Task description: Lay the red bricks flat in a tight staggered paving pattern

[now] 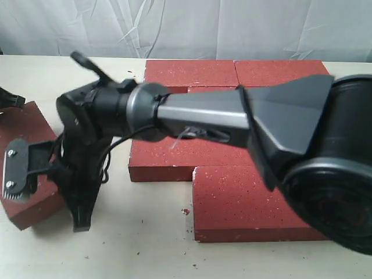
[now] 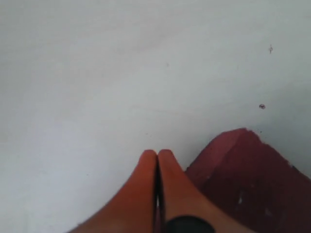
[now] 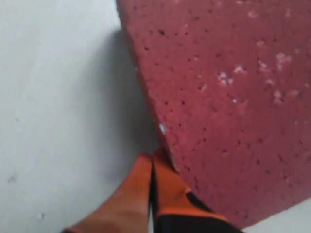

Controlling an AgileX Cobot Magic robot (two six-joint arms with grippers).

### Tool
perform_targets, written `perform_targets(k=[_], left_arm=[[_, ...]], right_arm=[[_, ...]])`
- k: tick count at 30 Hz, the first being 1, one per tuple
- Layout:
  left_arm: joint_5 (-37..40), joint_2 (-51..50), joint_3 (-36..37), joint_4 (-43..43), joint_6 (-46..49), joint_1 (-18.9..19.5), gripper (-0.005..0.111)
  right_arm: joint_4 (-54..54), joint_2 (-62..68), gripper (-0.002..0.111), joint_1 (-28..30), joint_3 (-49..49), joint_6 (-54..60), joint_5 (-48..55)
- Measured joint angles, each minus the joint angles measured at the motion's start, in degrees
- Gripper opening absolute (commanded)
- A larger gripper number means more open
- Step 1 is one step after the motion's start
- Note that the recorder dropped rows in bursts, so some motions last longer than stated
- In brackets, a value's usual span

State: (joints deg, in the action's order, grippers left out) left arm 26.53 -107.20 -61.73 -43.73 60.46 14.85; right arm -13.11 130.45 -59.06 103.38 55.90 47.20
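Several red bricks lie flat and tight together: two in the back row (image 1: 189, 72) (image 1: 279, 72), a few in the middle (image 1: 174, 160) and one in front (image 1: 244, 203). A loose red brick (image 1: 26, 131) lies askew at the far left. My right gripper (image 1: 81, 224) reaches across and points down at the table beside it. Up close the right gripper (image 3: 151, 159) is shut and empty, one fingertip against the edge of the loose brick (image 3: 228, 97). My left gripper (image 2: 157, 154) is shut and empty over bare table, near a brick corner (image 2: 248, 170).
The right arm (image 1: 232, 116) stretches across the paved bricks and hides part of them. A white cloth backdrop (image 1: 186, 26) hangs behind the pale table (image 1: 145, 250). Small red crumbs (image 1: 185, 211) dot the table in front.
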Motion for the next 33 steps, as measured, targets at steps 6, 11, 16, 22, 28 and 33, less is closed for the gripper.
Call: perform_targets(k=[6,11,16,22,28,33], left_arm=[[-1.65,0.24,-0.24,1.32,0.1,0.56,0.0],[-1.8,0.24,-0.13,1.93,0.23,0.61,0.0],[-1.8,0.24,0.11,1.68,-0.01,0.61,0.0],[-2.18,0.24,0.11,1.88,-0.01,0.61,0.0],[-3.87,0.24,0.25,1.64,-0.01,0.5,0.0],[-3.87,0.24,0.29,1.64,-0.01,0.5,0.0]], right_arm=[[-0.84,-4.65,-0.001,7.53,0.0,-0.29,0.92],[-0.73,-4.55,-0.001,13.6,0.0,-0.29,-6.0],[-0.92,-2.05,-0.001,15.99,0.0,-0.29,-11.38],[2.16,0.59,-0.001,16.13,0.0,-0.66,-13.14],[13.87,0.59,-0.001,15.94,0.11,-11.77,-17.13],[17.21,0.59,-0.001,15.89,0.11,-16.94,-17.73]])
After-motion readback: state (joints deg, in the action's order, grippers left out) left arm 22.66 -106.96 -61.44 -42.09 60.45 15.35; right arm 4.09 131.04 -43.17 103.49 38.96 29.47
